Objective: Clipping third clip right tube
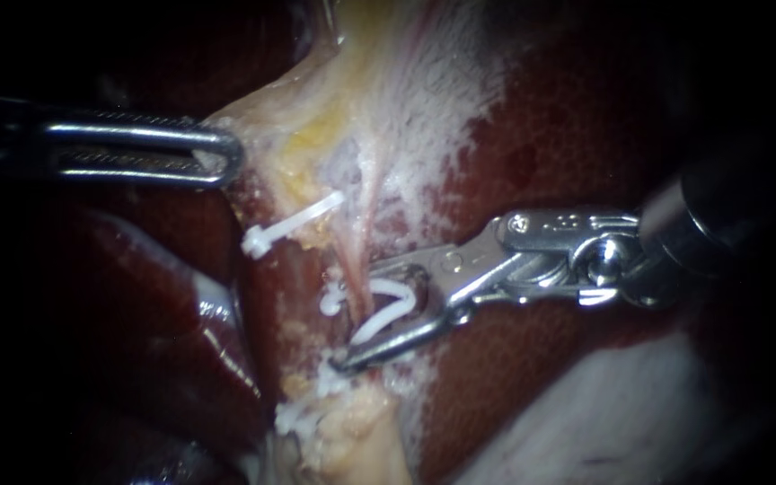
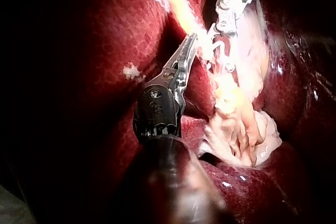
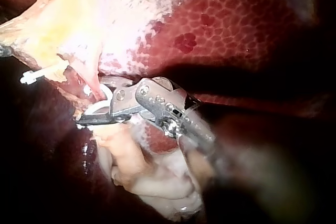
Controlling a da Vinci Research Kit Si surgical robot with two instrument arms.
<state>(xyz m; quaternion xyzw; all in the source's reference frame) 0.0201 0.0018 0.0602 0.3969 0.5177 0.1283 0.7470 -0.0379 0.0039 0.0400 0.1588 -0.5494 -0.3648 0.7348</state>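
My right instrument (image 1: 358,316) is gripping an open white clip (image 1: 391,308) astride the tube (image 1: 353,241). My left instrument (image 1: 220,158) is clamping pale tissue (image 1: 271,108) beside that tube.

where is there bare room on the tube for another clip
Free: the tube above the right tool, beside the upper clip; also open liver over that tool's shaft. Crowded: around its loaded clip and down to the bottom clips. The left tool grips pale tissue well clear.
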